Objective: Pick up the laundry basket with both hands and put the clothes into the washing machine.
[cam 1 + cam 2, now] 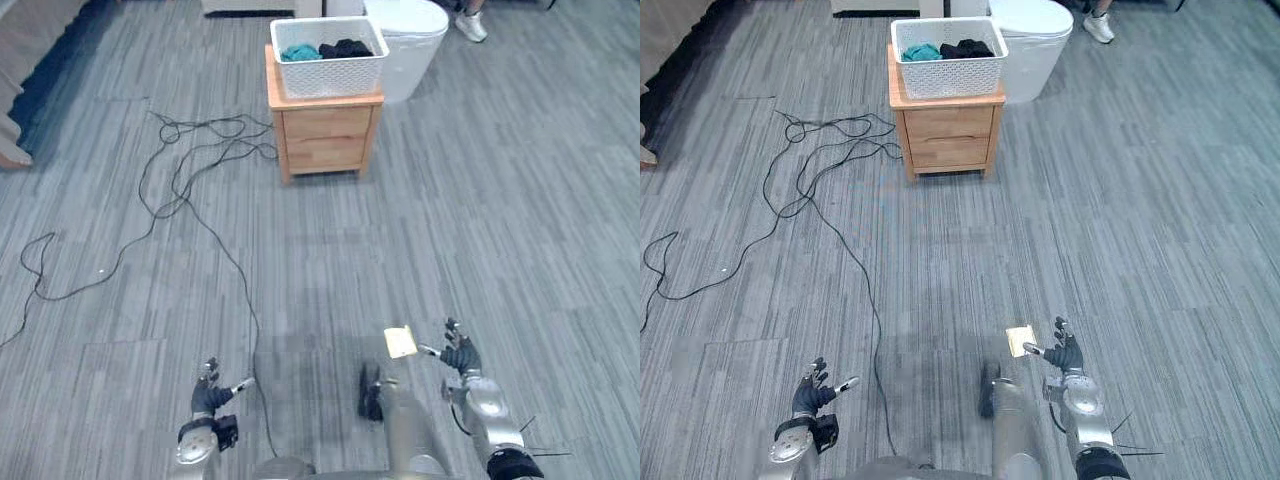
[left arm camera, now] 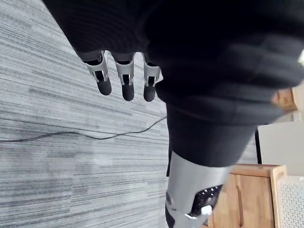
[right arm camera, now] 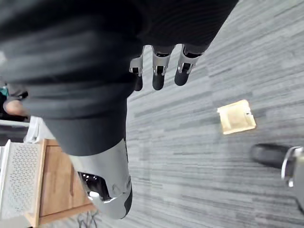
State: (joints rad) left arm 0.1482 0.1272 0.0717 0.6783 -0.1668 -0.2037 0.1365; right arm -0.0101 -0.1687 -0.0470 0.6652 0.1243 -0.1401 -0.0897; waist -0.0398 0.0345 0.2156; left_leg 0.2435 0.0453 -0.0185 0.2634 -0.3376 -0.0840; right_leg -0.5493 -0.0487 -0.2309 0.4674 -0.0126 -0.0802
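The left hand point(image 1: 208, 398) and right hand point(image 1: 462, 357) are open, empty, far from the white holey plastic basket point(image 1: 330, 72) (on a wooden cabinet point(image 1: 325, 140)); a flat yellow square point(image 3: 236, 117) lies near the right hand.

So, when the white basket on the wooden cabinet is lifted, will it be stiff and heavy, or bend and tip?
The laundry basket is probably stiff: its perforated walls look like moulded plastic. Likely light: the few clothes lie below its rim. Lifted by one side it might tilt.

Clothes point(image 1: 322, 50) lie in the laundry basket point(image 1: 332, 76), which sits on the counter point(image 1: 326, 136); a toilet point(image 1: 412, 48) stands just behind the counter, to its right, on the floor point(image 1: 470, 210)
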